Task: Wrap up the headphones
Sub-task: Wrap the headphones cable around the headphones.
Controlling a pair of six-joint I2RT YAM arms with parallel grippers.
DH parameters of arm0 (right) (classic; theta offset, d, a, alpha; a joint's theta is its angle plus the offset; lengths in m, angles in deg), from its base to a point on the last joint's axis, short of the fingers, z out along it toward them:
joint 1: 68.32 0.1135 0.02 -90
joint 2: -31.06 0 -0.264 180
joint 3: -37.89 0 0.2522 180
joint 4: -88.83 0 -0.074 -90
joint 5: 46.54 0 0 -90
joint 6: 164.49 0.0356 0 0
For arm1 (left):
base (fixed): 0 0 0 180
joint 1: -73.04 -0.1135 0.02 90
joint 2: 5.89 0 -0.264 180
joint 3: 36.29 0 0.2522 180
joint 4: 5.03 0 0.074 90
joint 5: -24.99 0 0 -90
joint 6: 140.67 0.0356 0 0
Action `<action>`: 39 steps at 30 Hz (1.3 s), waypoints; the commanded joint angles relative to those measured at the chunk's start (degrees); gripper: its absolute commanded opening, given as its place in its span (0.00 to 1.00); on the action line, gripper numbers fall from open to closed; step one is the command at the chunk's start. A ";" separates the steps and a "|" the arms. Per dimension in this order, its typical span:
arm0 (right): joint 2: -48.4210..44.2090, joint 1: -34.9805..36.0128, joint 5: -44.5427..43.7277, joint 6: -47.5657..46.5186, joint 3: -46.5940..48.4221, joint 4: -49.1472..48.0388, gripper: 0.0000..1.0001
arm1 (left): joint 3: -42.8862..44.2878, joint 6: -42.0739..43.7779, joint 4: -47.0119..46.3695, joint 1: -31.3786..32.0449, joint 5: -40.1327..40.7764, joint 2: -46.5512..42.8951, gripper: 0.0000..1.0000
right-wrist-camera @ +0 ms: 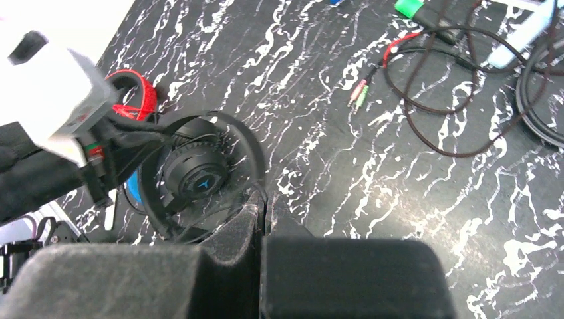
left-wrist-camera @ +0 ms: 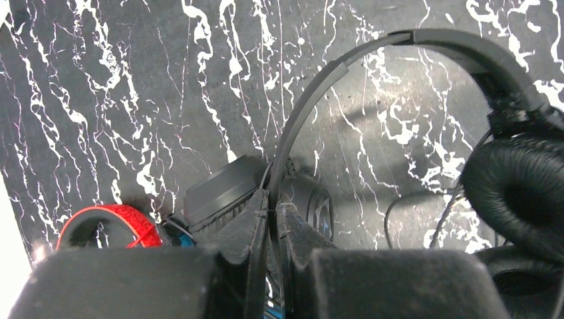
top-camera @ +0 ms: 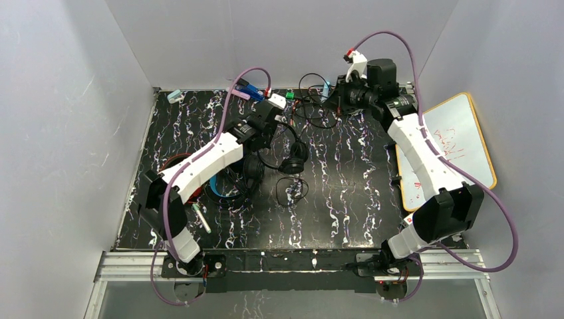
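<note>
Left jaws: clenched on black headphones [left-wrist-camera: 406,36] headband, left of surface [top-camera: 359,179].
Right jaws: clenched, far side; cannot tell whether anything is pinched.

Top view: even diffuse light, plain white walls [top-camera: 279,40] bright, shadows soft. Left wrist: black over-ear headphones [left-wrist-camera: 452,43] cast faint shadow on black white-veined tabletop [left-wrist-camera: 133,100]; left gripper [left-wrist-camera: 271,212] defocused. Right wrist: white blocky housing [right-wrist-camera: 46,100] blurred, overexposed.

Whiteboard [top-camera: 473,133], marbled black table [top-camera: 359,193], marker [top-camera: 201,218]
</note>
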 commanded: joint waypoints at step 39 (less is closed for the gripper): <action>3.76 -7.22 0.85 3.01 -4.44 1.13 0.01 | -5.07 9.49 5.32 1.01 8.62 -10.65 0.00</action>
